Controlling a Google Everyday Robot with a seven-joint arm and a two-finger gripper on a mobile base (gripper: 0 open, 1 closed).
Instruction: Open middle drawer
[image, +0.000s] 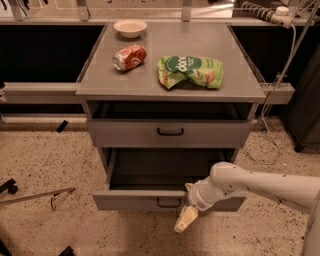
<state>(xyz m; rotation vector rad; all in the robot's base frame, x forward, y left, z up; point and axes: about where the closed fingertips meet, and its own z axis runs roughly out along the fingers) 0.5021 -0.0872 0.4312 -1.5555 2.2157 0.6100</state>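
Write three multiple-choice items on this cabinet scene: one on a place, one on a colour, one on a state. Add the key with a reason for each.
1. Where is the gripper?
A. Inside a sink.
B. Low in front of the middle drawer, beside its handle.
C. Holding a cup up high.

2. What colour is the chip bag?
A. Green.
B. Blue.
C. Black.

3. How does the middle drawer stand?
A. Shut flush.
B. Taken out and laid on the floor.
C. Pulled out, with its interior showing.

Key:
1 B, the gripper hangs just below the drawer's front edge.
2 A, the bag is green and lies beside the red can.
3 C, its grey tray is open to view below the upper drawer.
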